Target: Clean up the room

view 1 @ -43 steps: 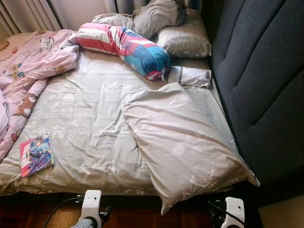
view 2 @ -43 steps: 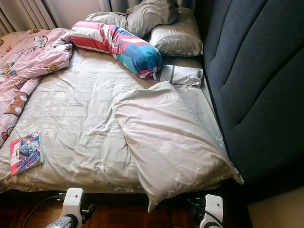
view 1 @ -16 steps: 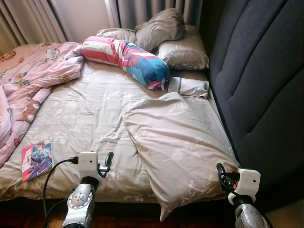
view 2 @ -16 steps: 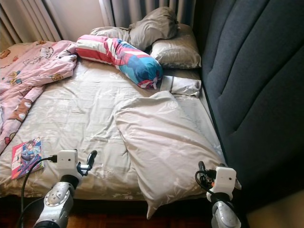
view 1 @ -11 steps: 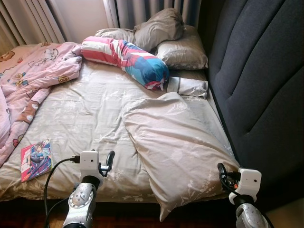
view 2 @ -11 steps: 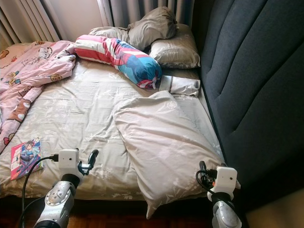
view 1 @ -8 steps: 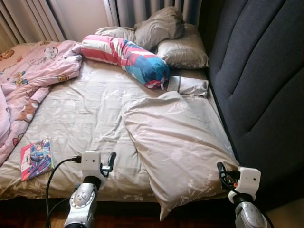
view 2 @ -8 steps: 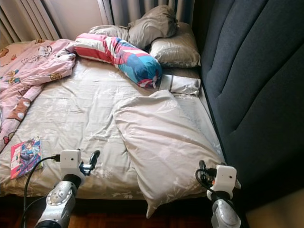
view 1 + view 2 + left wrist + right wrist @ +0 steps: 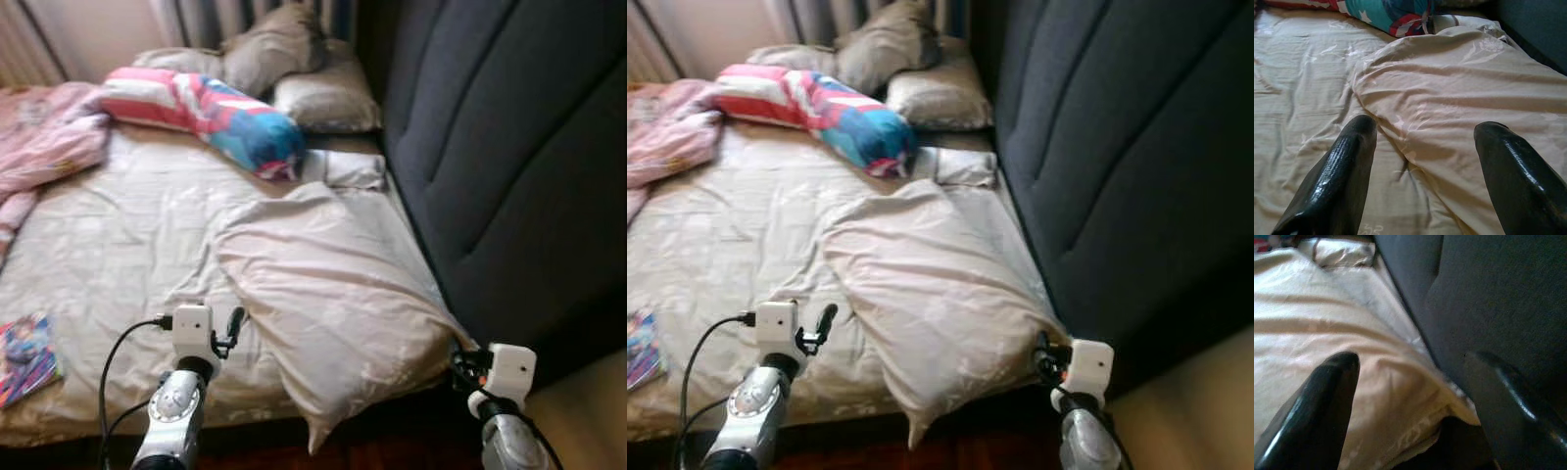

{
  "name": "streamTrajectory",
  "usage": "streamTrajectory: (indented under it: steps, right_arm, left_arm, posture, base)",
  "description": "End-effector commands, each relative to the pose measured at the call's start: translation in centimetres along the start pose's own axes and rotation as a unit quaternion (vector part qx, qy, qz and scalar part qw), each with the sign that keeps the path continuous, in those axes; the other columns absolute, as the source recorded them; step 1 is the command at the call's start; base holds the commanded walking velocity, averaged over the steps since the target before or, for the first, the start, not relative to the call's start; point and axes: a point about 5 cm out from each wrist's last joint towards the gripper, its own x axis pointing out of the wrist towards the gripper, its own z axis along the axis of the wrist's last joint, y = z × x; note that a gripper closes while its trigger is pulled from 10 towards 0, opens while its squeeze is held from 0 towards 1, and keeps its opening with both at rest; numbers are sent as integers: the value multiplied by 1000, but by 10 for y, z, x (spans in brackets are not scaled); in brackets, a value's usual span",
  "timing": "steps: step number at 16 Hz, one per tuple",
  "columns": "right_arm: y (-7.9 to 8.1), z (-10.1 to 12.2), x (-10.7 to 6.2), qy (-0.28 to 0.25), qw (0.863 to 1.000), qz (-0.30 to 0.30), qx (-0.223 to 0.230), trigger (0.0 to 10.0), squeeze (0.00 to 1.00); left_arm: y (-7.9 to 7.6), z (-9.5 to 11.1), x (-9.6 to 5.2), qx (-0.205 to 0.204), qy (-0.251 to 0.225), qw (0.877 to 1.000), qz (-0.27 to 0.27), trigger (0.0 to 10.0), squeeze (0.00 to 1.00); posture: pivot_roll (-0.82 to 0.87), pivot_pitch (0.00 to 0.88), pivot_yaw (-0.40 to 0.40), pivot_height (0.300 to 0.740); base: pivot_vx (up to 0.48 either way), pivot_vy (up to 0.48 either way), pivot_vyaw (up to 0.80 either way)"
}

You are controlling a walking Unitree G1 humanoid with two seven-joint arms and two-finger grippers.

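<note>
My head has swung toward the dark headboard [image 9: 490, 147], so the whole scene has slid across my view and blurred; the bedding itself has not moved. What has changed is my arms: a few seconds back they sat low beside the bed [image 9: 108, 225], and they are now raised over its near edge. I take that as lining up on the big beige pillow [image 9: 323, 294], which lies askew beside the headboard with one corner hanging off the mattress; nothing has been tidied yet.

My left tool [image 9: 1422, 128] is released, fingers spread wide, hovering just on the far side of the pillow from the headboard. My right tool [image 9: 1410, 364] is also released, poised at the pillow's corner closest to the headboard.

The head views give the layout: the striped bolster [image 9: 201, 108] and grey pillows [image 9: 294, 64] beyond the beige pillow, the pink quilt [image 9: 44, 147] and the book [image 9: 24, 352] well away from the headboard. My left wrist view adds the pillow's creased edge lying on the sheet; my right wrist view shows the dark gap between the pillow and the headboard.
</note>
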Motion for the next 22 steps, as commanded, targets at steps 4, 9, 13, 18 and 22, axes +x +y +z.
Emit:
streamTrajectory:
  steps: [4,9,13,18,22]
  right_arm:
    - [1,-1,0,6,1000,4,1,10000,0]
    - [3,-2,1,9,1000,9,-3,10000,0]
    - [7,-4,3,28,999,43,-3,10000,0]
    - [11,-7,7,61,994,87,-21,10000,0]
    - [13,-4,12,68,993,91,-35,10000,0]
  left_arm:
    - [3,-3,-2,-10,9,1000,10,10000,0]
    - [2,-3,-2,-12,9,1000,10,10000,0]
    - [0,-4,-1,-18,13,1000,8,10000,0]
    - [1,-7,-1,-25,27,999,8,10000,0]
    - [2,-12,0,-32,53,998,1,10000,0]
  posture:
    - [-52,150,6,740]
    - [-50,152,5,740]
    - [-52,155,4,740]
    - [-47,160,6,740]
    - [-49,162,12,740]
  base:
    - [0,-286,0]
    - [0,-218,0]
    - [0,0,0]
    - [0,0,0]
    - [0,0,0]
